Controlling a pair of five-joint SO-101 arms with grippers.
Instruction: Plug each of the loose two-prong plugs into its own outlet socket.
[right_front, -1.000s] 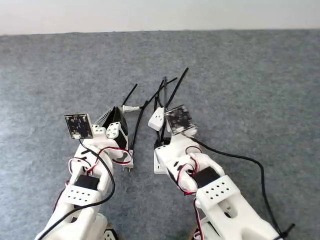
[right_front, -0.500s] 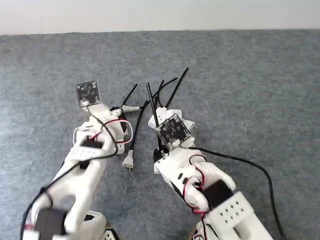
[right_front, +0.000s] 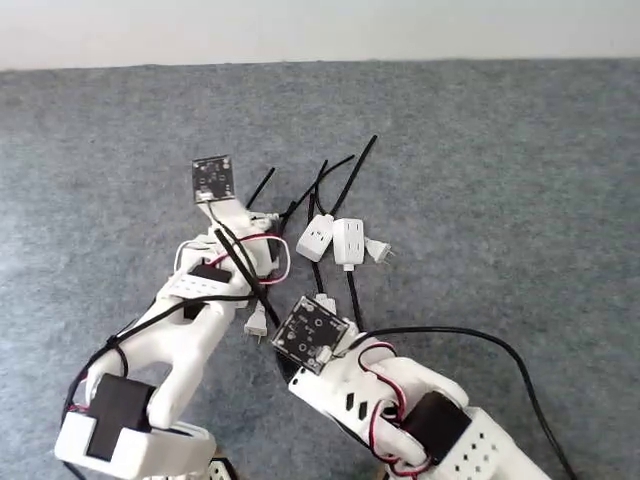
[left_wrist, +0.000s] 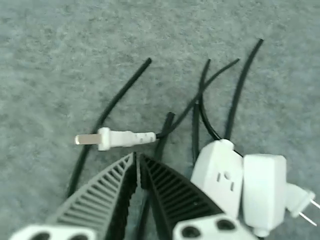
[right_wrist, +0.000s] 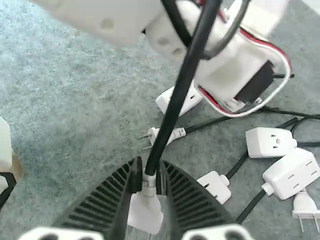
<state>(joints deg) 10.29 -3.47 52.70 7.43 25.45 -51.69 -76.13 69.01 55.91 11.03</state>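
A white two-prong plug (left_wrist: 120, 138) on a black cord lies on the grey carpet just beyond my left gripper (left_wrist: 136, 159), whose dark fingers are shut with nothing seen between them. Two white outlet blocks (right_front: 314, 236) (right_front: 349, 241) lie side by side to its right; the second one (left_wrist: 263, 186) has a loose plug lying beside it. My right gripper (right_wrist: 148, 167) is shut on a white plug (right_wrist: 145, 212), and that plug's black cord runs up over the left arm. Another loose plug (right_front: 257, 322) lies beside the left arm, also visible as a plug (right_wrist: 165, 134) in the right wrist view.
Several black cords (right_front: 345, 180) fan out behind the outlets. A small white connector (right_front: 325, 303) lies near the right arm's camera board. The left arm's wrist (right_wrist: 235, 65) and its red and white wires are close beside the right gripper. Open carpet (right_front: 500, 200) stretches to the right.
The left arm has stretched forward toward the plug by the cords. The right arm has pulled back toward the near edge, uncovering both outlet blocks.
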